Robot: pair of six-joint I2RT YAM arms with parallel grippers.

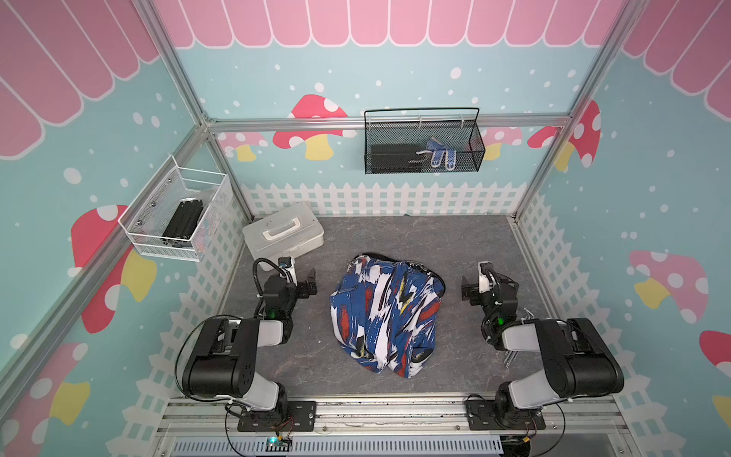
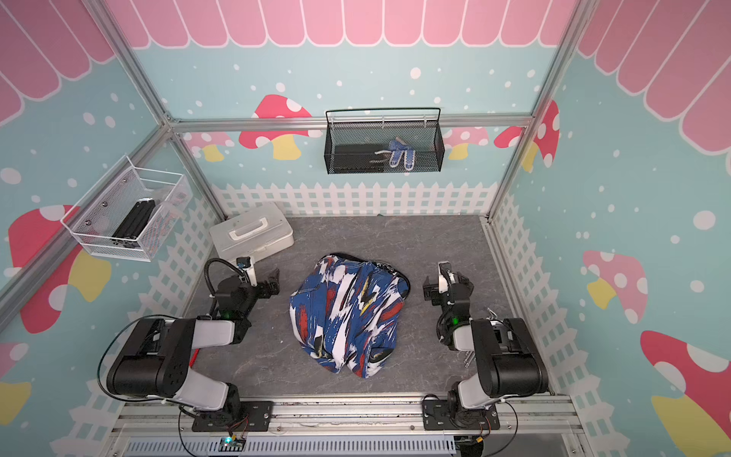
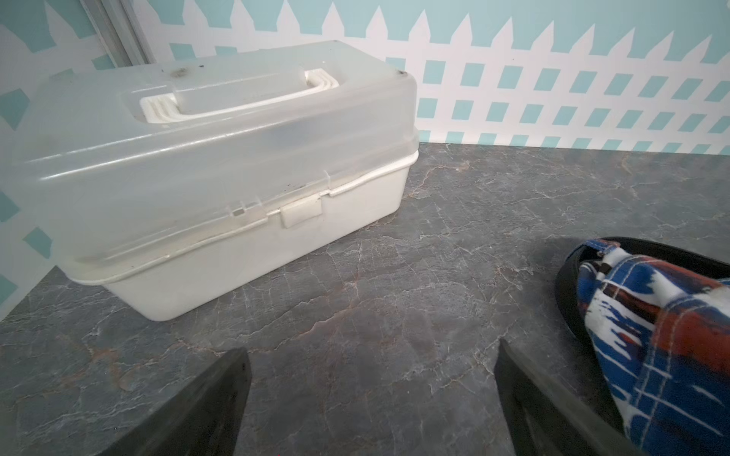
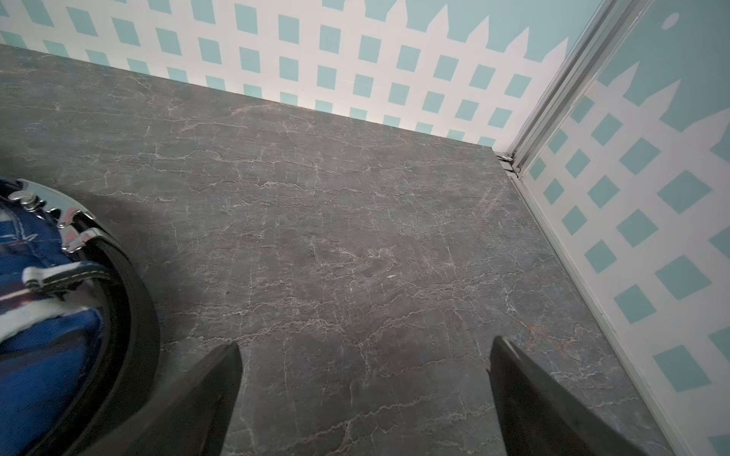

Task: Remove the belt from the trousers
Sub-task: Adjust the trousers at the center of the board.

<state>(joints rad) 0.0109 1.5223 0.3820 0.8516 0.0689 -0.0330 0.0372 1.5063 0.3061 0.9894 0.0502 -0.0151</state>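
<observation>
Though near the trousers (image 1: 385,312), left gripper (image 1: 311,284) apart.

Trousers (image 1: 385,312) blue, white, red, black, yellow brush-strokes; belt (image 4: 130,300) black.

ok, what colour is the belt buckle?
Shiny silver metal: the buckle sits on the black belt. It shows best in the right wrist view.

light: even, bright | shadows: soft | wrist-view edges: blurred, distorted
</observation>
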